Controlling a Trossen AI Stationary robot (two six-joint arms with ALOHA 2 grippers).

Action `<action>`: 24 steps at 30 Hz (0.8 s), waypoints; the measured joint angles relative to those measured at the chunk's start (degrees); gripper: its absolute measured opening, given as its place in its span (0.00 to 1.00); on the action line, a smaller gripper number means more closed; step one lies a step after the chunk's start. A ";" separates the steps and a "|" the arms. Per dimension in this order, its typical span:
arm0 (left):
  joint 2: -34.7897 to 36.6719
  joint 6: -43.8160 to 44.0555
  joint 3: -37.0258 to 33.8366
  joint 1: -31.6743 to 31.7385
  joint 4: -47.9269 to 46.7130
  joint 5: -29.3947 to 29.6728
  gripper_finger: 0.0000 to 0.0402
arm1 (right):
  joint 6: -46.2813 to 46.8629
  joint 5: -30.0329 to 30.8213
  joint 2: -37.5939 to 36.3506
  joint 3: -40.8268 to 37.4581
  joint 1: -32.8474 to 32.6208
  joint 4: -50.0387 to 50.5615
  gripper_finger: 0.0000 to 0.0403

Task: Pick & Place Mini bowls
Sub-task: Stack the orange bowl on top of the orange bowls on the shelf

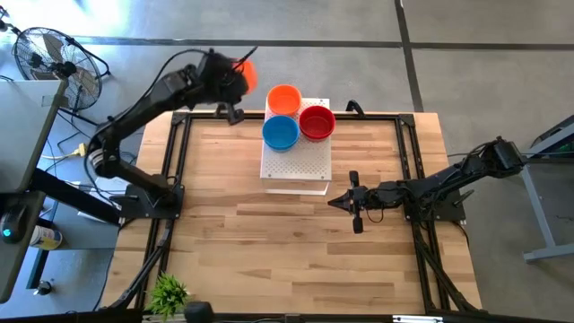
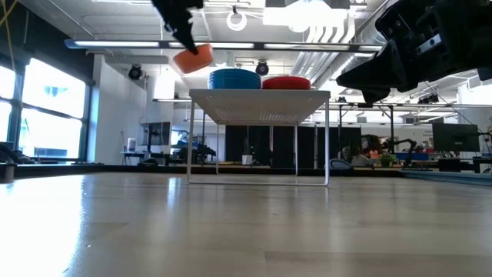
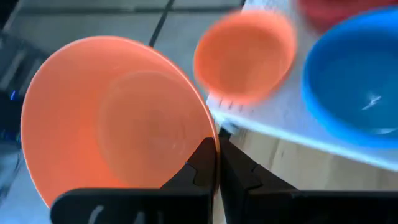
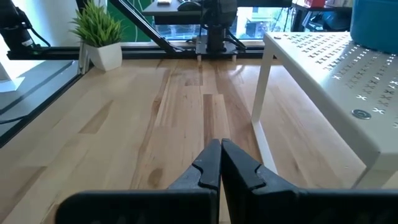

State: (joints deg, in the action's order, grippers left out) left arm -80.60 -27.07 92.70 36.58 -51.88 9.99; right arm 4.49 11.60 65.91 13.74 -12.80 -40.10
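Observation:
My left gripper [image 1: 235,75] is raised over the table's far edge, left of the white perforated board [image 1: 296,166], and is shut on an orange mini bowl [image 1: 246,68] [image 3: 112,118]. That bowl also shows in the low view [image 2: 193,58]. Three mini bowls stand on the board, resting on their bases: orange [image 1: 284,98] [image 3: 245,56], blue [image 1: 280,133] [image 2: 234,78] and red [image 1: 317,122] [image 2: 286,81]. My right gripper [image 1: 345,203] [image 4: 219,163] waits shut, low over the table to the right of the board. My left gripper pinches the orange bowl by its rim [image 3: 210,134], one finger inside the bowl and one outside. The bowl is lifted clear of table and board. It is tilted, its open side turned toward the wrist camera, and in the low view it hangs below the fingers [image 2: 183,35].
The board is a raised stand on thin white legs [image 2: 327,138] [image 4: 261,87] in the table's far middle. A small potted plant [image 1: 168,292] [image 4: 99,31] sits at the near left edge. A fan [image 1: 54,58] stands off the table's far left. Bare wood [image 1: 269,251] fills the near half.

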 joint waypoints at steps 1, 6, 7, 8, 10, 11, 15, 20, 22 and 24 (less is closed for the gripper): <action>-1.26 -0.99 2.61 0.01 -0.81 -0.52 0.00 | 0.00 0.02 0.00 0.00 0.02 0.00 0.00; -7.42 -5.88 12.20 -0.78 -2.73 -6.11 0.00 | 0.02 -0.01 0.00 0.00 0.00 0.01 0.00; -8.81 -7.02 13.28 -1.31 -2.73 -7.02 0.00 | 0.04 -0.03 0.00 0.00 0.00 0.02 0.00; -10.17 -8.26 14.26 -2.06 -2.78 -7.80 0.00 | 0.16 -0.07 0.00 0.00 0.00 0.02 0.00; -12.11 -10.38 15.30 -3.57 -2.60 -8.94 0.00 | 0.22 -0.15 0.00 0.00 0.00 0.02 0.00; -12.89 -11.65 15.48 -4.19 -2.41 -9.84 0.00 | 0.22 -0.15 0.00 0.00 0.00 0.02 0.00; -15.73 -15.17 15.52 -6.23 -2.60 -11.44 0.00 | 0.22 -0.20 0.00 0.00 0.00 0.02 0.00; -18.60 -17.38 15.52 -7.12 -2.55 -12.26 0.00 | 0.22 -0.44 0.00 0.00 0.00 0.03 0.00; -19.66 -17.63 15.52 -7.02 -2.95 -12.10 0.00 | 0.22 -0.42 0.00 0.00 0.00 0.02 0.00; -20.37 -17.97 15.52 -6.91 -3.12 -12.01 0.00 | 0.22 -0.42 0.00 0.00 0.00 0.03 0.00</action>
State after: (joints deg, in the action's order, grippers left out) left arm -100.96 -45.05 108.22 29.67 -55.00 -2.02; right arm 4.71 11.18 65.91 13.74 -12.80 -40.07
